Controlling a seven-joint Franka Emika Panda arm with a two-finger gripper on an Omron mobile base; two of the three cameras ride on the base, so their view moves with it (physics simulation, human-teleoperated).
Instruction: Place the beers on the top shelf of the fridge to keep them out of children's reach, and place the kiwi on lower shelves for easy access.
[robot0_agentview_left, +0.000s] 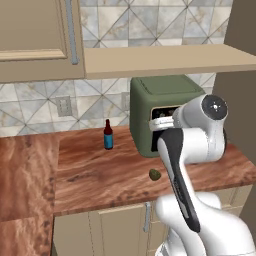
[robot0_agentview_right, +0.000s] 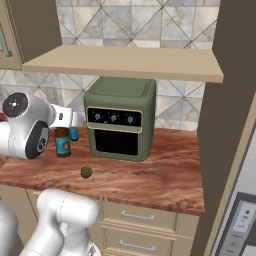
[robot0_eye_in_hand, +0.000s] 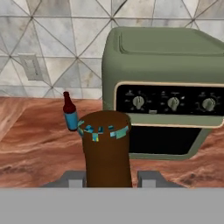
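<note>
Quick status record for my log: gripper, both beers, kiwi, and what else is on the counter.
gripper: jaws shut on the amber beer
amber beer: upright between the fingertips, in front of the oven, near its left side
maroon beer: standing upright on the counter, left of the oven, free of the gripper
kiwi: lying on the counter in front of the oven, untouched
oven: green, three knobs, door closed, at the back of the counter under a shelf

The oven's (robot0_agentview_left: 150, 107) front is in plain view, and the amber bottle's (robot0_eye_in_hand: 106, 148) base is running below the hand view's edge.
</note>
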